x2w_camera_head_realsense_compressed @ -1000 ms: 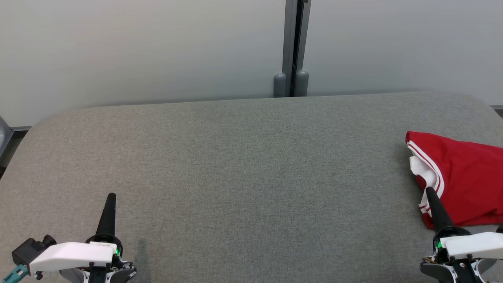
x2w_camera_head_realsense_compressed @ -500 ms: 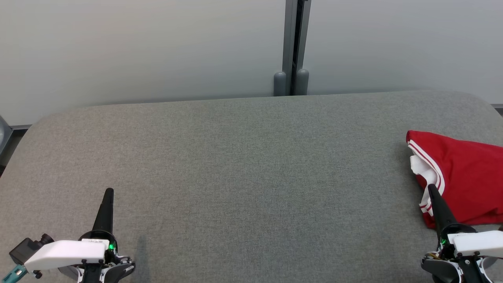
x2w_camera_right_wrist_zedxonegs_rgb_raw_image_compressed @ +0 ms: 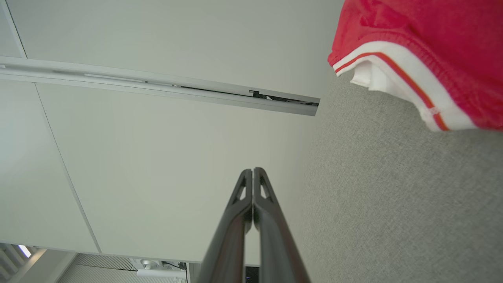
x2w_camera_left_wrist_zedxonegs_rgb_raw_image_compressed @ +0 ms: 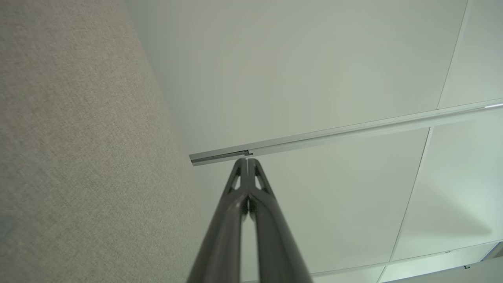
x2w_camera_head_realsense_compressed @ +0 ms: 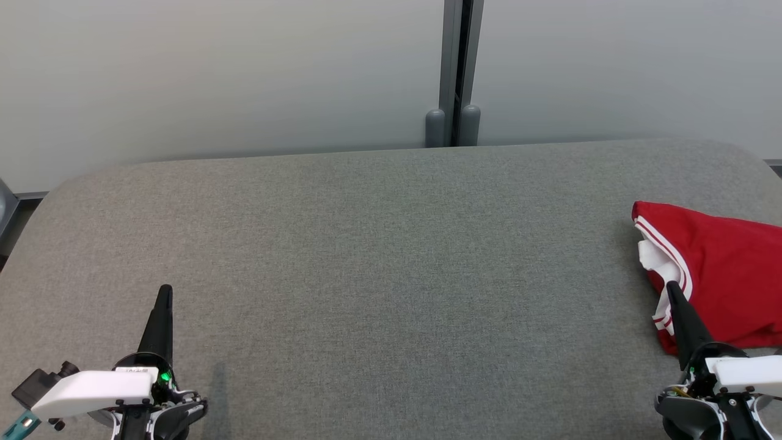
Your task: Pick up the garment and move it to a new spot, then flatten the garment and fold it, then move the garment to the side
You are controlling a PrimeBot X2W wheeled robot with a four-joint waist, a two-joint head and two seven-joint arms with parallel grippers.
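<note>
Grey bench [x2w_camera_head_realsense_compressed: 379,256] by pale wall [x2w_camera_head_realsense_compressed: 244,73] | red garment [x2w_camera_head_realsense_compressed: 721,275] folded-looking, far right | left tool [x2w_camera_head_realsense_compressed: 164,292], right tool [x2w_camera_head_realsense_compressed: 673,290] closed, empty | step: likely last, set aside | next: check fold, keep clear

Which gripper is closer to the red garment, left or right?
Right. The right gripper is just beside the red garment; the left gripper is far away, at the opposite side of the grey surface.

Head camera high, looking down on grey surface [x2w_camera_head_realsense_compressed: 379,256], wrist cameras low, facing wall [x2w_camera_left_wrist_zedxonegs_rgb_raw_image_compressed: 314,59], surface shared
</note>
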